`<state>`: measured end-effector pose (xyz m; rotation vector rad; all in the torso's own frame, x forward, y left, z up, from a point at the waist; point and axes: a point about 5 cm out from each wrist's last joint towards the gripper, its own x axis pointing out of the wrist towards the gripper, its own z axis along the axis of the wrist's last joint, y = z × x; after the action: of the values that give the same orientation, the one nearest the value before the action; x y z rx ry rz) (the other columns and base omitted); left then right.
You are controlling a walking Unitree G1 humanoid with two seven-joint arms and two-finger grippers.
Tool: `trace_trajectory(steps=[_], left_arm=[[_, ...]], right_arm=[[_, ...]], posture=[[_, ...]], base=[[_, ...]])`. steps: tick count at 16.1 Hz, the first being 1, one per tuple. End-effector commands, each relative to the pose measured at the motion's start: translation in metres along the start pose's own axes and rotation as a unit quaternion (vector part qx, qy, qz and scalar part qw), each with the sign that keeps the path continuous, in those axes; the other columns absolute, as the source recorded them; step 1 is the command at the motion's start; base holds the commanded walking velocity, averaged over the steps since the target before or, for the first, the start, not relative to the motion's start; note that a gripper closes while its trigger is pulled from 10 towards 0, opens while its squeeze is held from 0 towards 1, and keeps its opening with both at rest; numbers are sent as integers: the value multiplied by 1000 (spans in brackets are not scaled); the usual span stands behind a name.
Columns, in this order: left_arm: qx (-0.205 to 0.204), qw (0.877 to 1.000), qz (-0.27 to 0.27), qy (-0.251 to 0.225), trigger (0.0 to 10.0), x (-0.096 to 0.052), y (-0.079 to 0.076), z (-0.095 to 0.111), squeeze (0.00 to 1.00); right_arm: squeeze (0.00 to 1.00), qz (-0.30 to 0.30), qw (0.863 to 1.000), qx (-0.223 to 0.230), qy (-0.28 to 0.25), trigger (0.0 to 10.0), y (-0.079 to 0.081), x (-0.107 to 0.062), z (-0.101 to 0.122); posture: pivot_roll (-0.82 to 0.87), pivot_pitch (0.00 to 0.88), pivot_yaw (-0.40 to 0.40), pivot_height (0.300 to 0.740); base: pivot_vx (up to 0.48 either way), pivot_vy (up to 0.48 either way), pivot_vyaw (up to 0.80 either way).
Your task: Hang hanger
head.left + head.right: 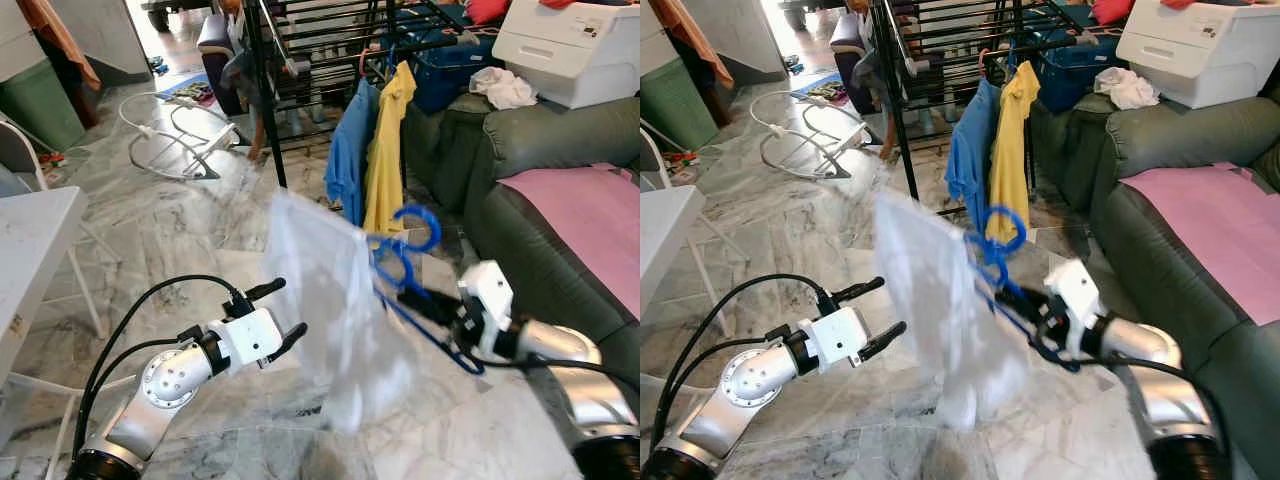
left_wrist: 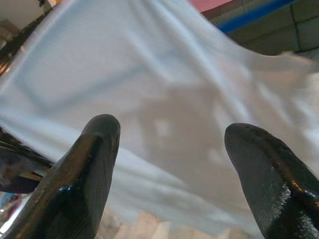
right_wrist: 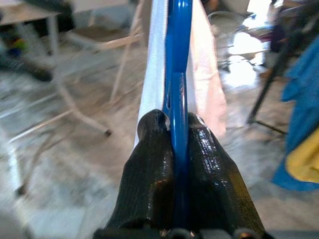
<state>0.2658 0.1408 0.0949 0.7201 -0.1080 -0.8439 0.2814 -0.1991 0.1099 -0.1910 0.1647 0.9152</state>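
Note:
A blue plastic hanger [image 1: 405, 262] carries a thin white garment [image 1: 330, 300] that hangs blurred in mid-air before me. My right gripper [image 1: 425, 303] is shut on the blue hanger's upper arm, fingers [image 3: 149, 184] pressed on both sides of it. My left gripper [image 1: 285, 315] is open just left of the white garment, fingers [image 2: 84, 174] spread with the cloth [image 2: 169, 99] right in front of them, not pinched. A black drying rack [image 1: 300, 40] stands further back with a blue shirt [image 1: 350, 150] and a yellow shirt [image 1: 385, 150] hanging from it.
A dark green sofa [image 1: 560, 150] with a pink cloth [image 1: 600, 210] lies at the right. A white printer [image 1: 575, 45] sits on its back. A white table [image 1: 30, 240] is at the left. A white tubular frame stands on the marble floor.

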Motion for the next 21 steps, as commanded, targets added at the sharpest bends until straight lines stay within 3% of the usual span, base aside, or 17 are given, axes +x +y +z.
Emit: trace_trajectory(steps=[1,10,13,14,16,17,18,19,21], left_arm=[[21,1000,-3,2,10000,-4,9,1,1000],[70,997,-16,-12,10000,-3,41,10,1000],[46,997,-66,-6,10000,-1,34,7,1000],[43,995,-93,0,10000,0,29,4,0],[26,990,-137,12,10000,1,24,-1,0],[24,988,-152,19,9451,1,23,-4,0],[24,988,-152,19,4078,3,26,-5,0],[26,988,-151,18,3176,5,29,-5,0],[22,987,-156,15,157,8,34,-5,0]], right_arm=[[0,36,999,-23,-27,10000,0,-1,18],[0,160,984,-55,55,10000,8,-17,9],[0,180,979,-77,65,10000,10,-16,10],[0,187,976,-92,68,10000,11,-15,12],[0,196,971,-116,74,10000,9,-14,15],[0,198,970,-121,74,10000,8,-14,16],[0,199,969,-126,74,10000,8,-14,18],[0,203,967,-133,77,10000,7,-14,18],[0,212,961,-150,90,10000,7,-15,15]], posture=[[-111,0,62,740],[-105,0,74,740],[-107,0,79,740],[-111,0,80,740],[-115,0,80,740],[-115,0,80,740],[-115,0,80,740],[-120,0,85,740],[-122,0,87,740]], base=[[0,0,0],[0,0,0],[0,0,0],[0,0,0],[0,0,0],[0,0,0],[0,0,0],[0,0,0],[0,0,0]])
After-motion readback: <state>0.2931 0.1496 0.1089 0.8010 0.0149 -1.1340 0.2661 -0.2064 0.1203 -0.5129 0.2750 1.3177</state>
